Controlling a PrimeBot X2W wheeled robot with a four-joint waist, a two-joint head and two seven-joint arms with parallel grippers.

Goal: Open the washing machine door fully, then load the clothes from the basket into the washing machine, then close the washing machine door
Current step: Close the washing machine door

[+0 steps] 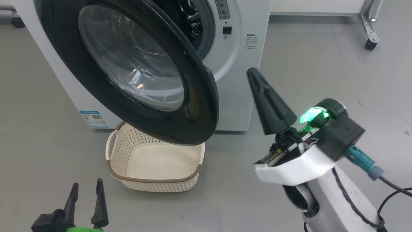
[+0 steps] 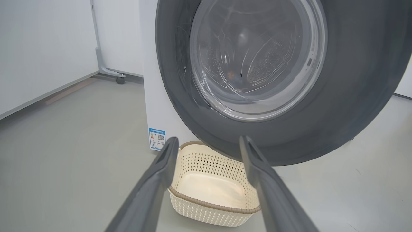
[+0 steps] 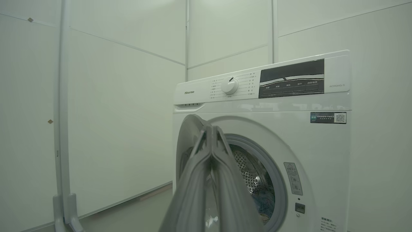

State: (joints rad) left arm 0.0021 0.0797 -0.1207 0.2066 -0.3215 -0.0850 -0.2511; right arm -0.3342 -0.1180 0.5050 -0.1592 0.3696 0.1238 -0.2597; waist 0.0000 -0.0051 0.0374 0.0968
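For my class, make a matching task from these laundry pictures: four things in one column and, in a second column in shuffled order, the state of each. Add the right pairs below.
Column one
1. washing machine door
2. basket
3. left gripper
4. right gripper

Column two
A. fingers pressed together
B. standing empty
C. fingers spread apart
D. swung open

Pairs: 1-D, 2-B, 3-C, 4-A
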